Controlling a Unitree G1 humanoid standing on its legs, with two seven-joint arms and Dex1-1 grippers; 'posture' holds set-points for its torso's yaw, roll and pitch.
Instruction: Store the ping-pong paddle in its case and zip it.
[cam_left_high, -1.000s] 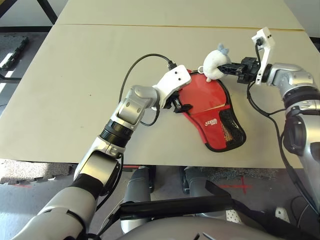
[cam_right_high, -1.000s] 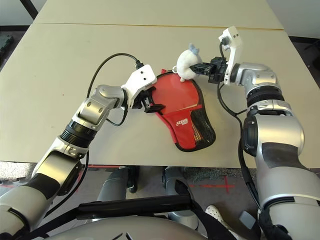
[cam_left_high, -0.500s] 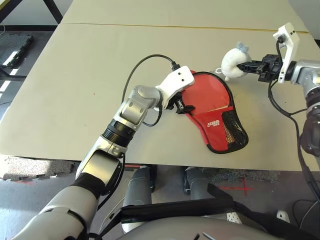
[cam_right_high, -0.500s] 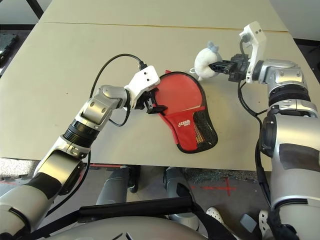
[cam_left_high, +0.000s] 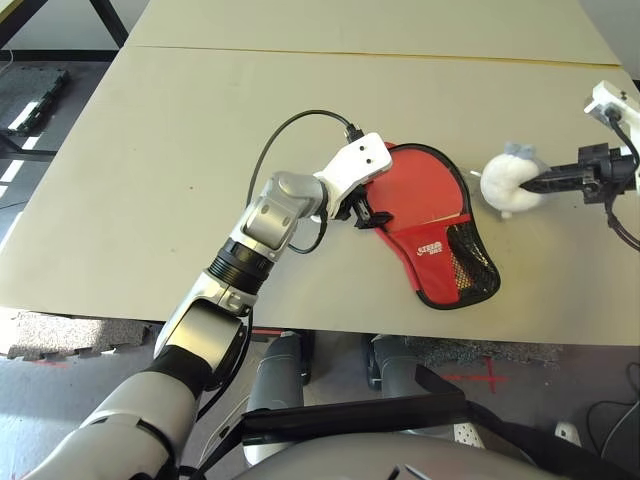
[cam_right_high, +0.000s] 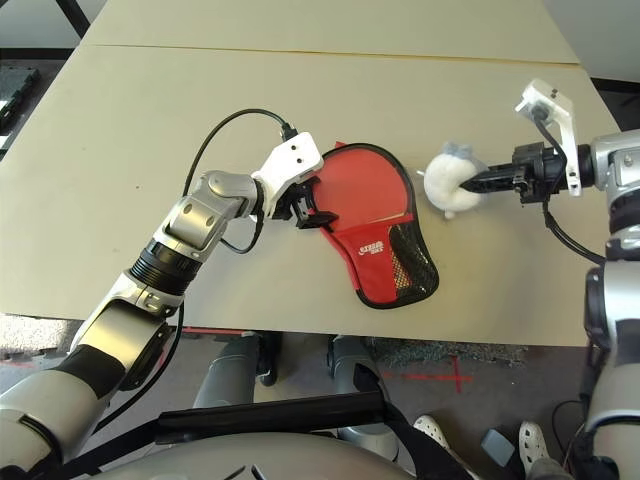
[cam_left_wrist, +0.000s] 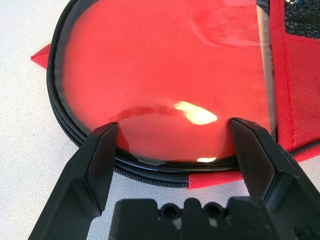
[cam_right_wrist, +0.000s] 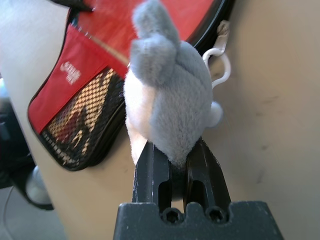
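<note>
Case (cam_left_high: 433, 262): red, black-trimmed, 1 mesh pocket | left gripper (cam_left_wrist: 175, 150): open | right gripper (cam_right_wrist: 172, 150): gripping plush (cam_right_wrist: 175, 95)

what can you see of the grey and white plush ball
The small grey and white plush ball looks soft and fuzzy, with little grey tufts on top and a white loop on one side that links to the zip pull of the red, paddle-shaped soft case. It sits beside the case's rounded edge, on the robot's right, pinched between the two black fingers of the right gripper.
</note>
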